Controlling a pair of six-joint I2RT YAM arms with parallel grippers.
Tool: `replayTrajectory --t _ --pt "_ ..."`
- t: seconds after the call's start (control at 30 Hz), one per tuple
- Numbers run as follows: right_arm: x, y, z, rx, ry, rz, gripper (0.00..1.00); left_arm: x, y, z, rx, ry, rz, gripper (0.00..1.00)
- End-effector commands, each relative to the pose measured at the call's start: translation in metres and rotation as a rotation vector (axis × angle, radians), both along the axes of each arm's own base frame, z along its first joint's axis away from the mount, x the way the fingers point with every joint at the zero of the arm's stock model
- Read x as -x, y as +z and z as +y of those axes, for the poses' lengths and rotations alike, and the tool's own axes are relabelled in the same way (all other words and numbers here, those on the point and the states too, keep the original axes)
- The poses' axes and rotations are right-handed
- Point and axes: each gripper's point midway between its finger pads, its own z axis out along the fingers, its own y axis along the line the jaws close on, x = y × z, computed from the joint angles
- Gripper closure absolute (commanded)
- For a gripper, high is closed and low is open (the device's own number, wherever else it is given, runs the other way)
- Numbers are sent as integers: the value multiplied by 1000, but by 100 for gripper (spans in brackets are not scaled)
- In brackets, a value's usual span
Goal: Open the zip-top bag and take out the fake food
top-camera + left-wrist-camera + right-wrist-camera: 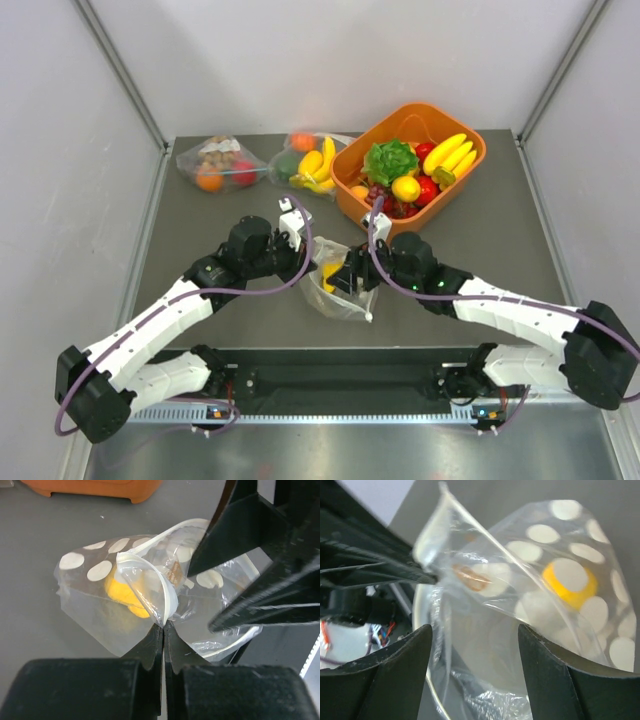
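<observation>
Pinching: left gripper [163, 627], jaws squeezed on zip-top bag [100, 570] lip.
Right gripper [475, 632]: jaws spread, bag between them.
Fake food [122, 592]: yellow, inside bag, past the jaws.
Next: I'd guess grab other lip, pull apart.

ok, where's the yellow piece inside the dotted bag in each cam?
Top external: yellow piece at centre, inside the zip-top bag.
Left wrist: yellow piece left of centre, behind the dotted film, above the left gripper, which is shut on the bag's rim.
Right wrist: yellow piece upper right, seen through the dots.
Shared landmark: the bag's cream dots around it.
</observation>
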Motion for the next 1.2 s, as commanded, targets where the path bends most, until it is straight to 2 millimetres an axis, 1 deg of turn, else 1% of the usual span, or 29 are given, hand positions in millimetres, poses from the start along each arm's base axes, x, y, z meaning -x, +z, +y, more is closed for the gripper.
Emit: replayTrajectory --t 0.0,0.07,0.1,0.13,0.17,0.2,0.23,0.27,0.3,0.37,0.4,0.47,0.5,0.57,0.6,0.63,0.67,0.7,0.77,0.8,0.83,0.9,0.93,0.97,1.0,1.03,1.07,1.1,1.17 --pt "-23 17 5 -66 -121 -47 32 -6 26 -6 55 -11 -68 100" --pt "-28 15 4 -41 -151 -51 32 -5 26 -7 55 -15 -64 100" --pt "-28 9 7 -13 -156 -51 32 -5 25 -8 56 -19 -60 100" --pt "-34 4 4 30 -196 -71 32 -5 25 -8 56 -22 -58 100" --pt "-37 9 8 39 -204 -86 32 -4 25 -8 57 -23 -58 100" --pt "-36 0 12 78 -203 -93 32 -4 25 -9 58 -25 -56 100" --pt "-36 -3 15 95 -197 -94 32 -4 24 -9 58 -26 -54 100" --pt "-37 -2 20 98 -196 -98 32 -4 25 -9 60 -29 -53 100" --pt "-39 -10 23 120 -199 -94 32 -3 24 -10 60 -31 -50 100" --pt "-42 -13 27 127 -201 -100 32 -2 23 -11 63 -41 -46 100" --pt "-43 -22 29 148 -198 -101 32 -1 23 -12 66 -47 -42 100" --pt "-47 -25 33 144 -203 -109 32 3 24 -15 80 -74 -32 100" --pt "-48 -34 35 161 -202 -106 32 4 24 -17 85 -83 -27 100" --pt "-53 -39 36 158 -223 -117 32 5 24 -18 89 -91 -25 100" --pt "-54 -48 37 165 -225 -114 32 6 25 -18 94 -94 -25 100" --pt "-55 -51 38 158 -227 -118 32 7 25 -18 95 -95 -23 100" --pt "-56 -50 41 125 -227 -133 32 7 27 -19 99 -98 -27 100" --pt "-57 -57 43 124 -225 -132 32 7 26 -19 100 -98 -24 100" --pt "-57 -63 49 90 -212 -143 31 9 24 -21 103 -113 -10 100" --pt "-56 -64 53 67 -199 -142 31 10 24 -22 107 -122 -6 100" --pt "-58 -58 57 21 -201 -160 30 15 25 -25 119 -150 4 100" --pt "-56 -70 61 15 -185 -150 30 19 25 -29 132 -176 14 100" --pt "-57 -65 65 -20 -180 -160 29 20 26 -30 138 -189 15 100" --pt "-56 -68 67 -29 -177 -156 29 25 27 -32 148 -213 24 100" --pt "-55 -76 69 -28 -171 -147 29 26 26 -33 151 -222 29 100" --pt "-55 -72 73 -64 -169 -151 28 27 27 -34 154 -228 30 100" --pt "-54 -75 74 -71 -165 -146 28 27 26 -34 155 -230 32 100" --pt "-53 -80 76 -75 -160 -135 28 26 25 -35 153 -233 37 100" --pt "-50 -81 78 -99 -157 -138 31 26 23 -37 146 -237 47 100"
